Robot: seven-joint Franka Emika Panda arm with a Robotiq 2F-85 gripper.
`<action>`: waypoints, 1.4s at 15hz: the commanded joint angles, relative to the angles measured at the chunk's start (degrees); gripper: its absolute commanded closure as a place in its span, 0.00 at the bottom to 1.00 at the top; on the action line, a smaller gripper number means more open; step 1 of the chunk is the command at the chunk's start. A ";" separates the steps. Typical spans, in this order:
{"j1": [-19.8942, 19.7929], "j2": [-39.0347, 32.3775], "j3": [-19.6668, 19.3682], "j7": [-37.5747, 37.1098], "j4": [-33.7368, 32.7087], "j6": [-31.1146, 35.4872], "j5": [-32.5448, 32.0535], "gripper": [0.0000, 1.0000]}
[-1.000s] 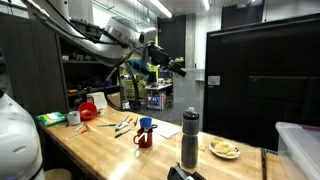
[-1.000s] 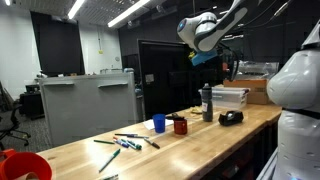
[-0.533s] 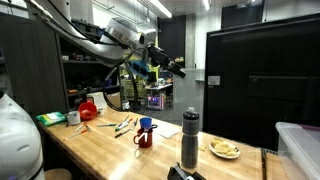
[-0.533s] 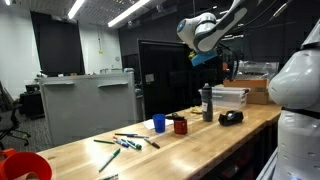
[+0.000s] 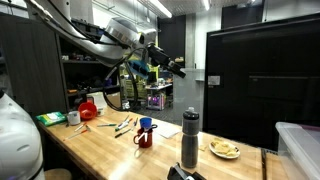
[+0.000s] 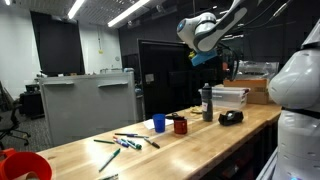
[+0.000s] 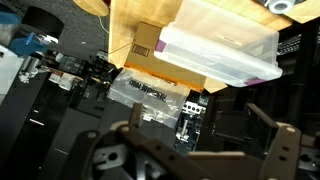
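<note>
Plastic bin lies well below pincer; jaws fully apart, empty. Rec.: descend slow, vert.; keep clear of bottle.

Clear plastic bin (glossy), wooden table

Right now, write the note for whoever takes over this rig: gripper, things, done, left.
Gripper: open, empty, high above the table; the wrist view looks down on the bin.
Things: bin and box at the table end; bottle between bin and red mug; blue cup and pens mid-table.
Done: nothing gripped; everything rests on the table.
Left: descent and grasp not yet begun.
</note>
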State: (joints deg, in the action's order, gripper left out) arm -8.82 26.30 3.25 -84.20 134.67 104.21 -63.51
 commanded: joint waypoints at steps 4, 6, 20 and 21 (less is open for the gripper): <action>5.04 1.82 -0.08 -5.50 2.14 -2.45 4.64 0.00; 7.38 2.48 1.42 -7.95 4.02 -2.43 6.93 0.00; 15.07 -11.95 13.55 -32.96 3.90 -17.24 22.02 0.00; 15.18 -14.13 13.74 -35.57 2.80 -19.25 23.56 0.00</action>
State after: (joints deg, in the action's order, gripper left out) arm 5.76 18.96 16.15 -112.80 141.90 91.34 -43.87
